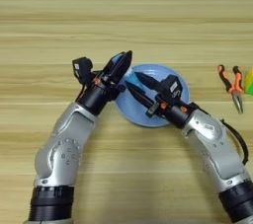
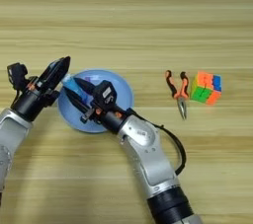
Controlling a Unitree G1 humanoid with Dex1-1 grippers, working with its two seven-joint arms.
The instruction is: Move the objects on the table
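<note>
Now both grippers are meeting over the round light-blue plate (image 1: 163, 117) in the middle of the table (image 1: 126, 16). The left gripper (image 1: 121, 65) is reaching over the plate's far-left rim, its two black fingers lying narrow on the blue tube (image 2: 74, 86), which is showing between them above the plate. The right gripper (image 1: 132, 81) is pointing left across the plate with its fingers slightly open, its tips near the tube. Well to the right, orange-handled pliers (image 2: 179, 91) are lying just beside the multicoloured puzzle cube (image 2: 206, 88).
</note>
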